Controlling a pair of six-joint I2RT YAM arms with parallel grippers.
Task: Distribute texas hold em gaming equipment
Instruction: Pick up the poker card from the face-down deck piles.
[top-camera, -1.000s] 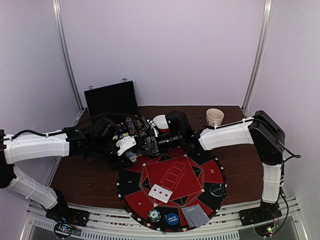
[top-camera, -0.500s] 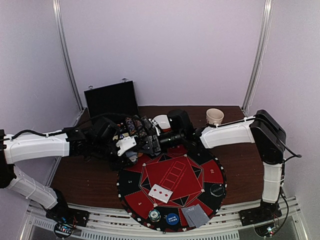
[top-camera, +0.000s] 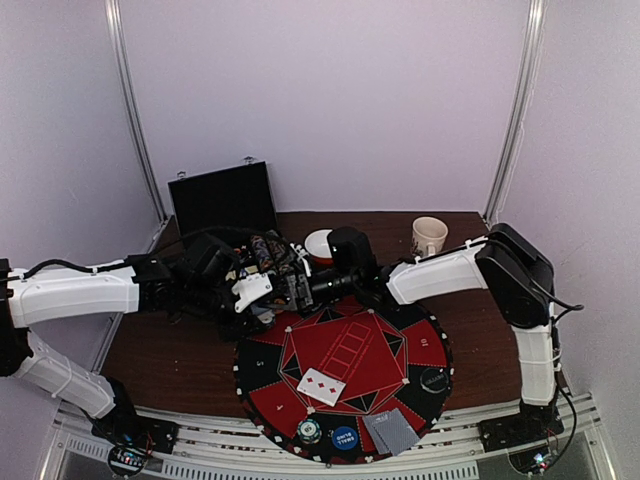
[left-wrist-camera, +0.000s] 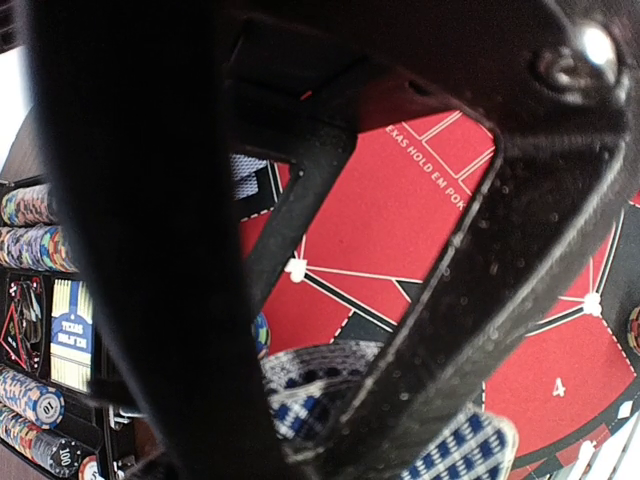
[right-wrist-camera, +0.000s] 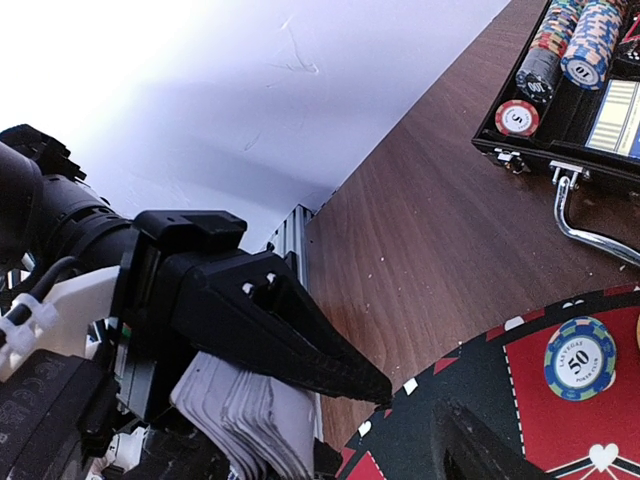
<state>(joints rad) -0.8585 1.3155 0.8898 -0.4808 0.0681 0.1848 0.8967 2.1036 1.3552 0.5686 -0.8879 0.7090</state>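
**Top view.** The left hand and the right hand meet tip to tip over the far-left rim of the round mat, just in front of the open briefcase. From here I cannot tell how far either is open.

A face-up card with red pips lies near the middle of the mat. Face-down cards sit at its near rim, with a blue disc and a pale disc just beside them. A black disc lies toward the right edge.

A stretch of brown worktop shows left of the mat. A cup and a bowl stand at the far side. Pale lilac walls close in on three sides.

**Left wrist.** The left hand's dark fingers fill the frame, closed tight on a deck of cards with blue-checked backs. The red mat lies beyond, and racked discs sit in the briefcase at the left.

**Right wrist.** The left hand's black finger presses onto the deck's stacked edges, clamping it. Only one finger of the right hand shows, at the bottom edge, so I cannot tell how wide that hand stands. Nothing shows in it.

A "50" disc lies on the mat's rim, apart from both hands. The briefcase's metal handle is nearby.
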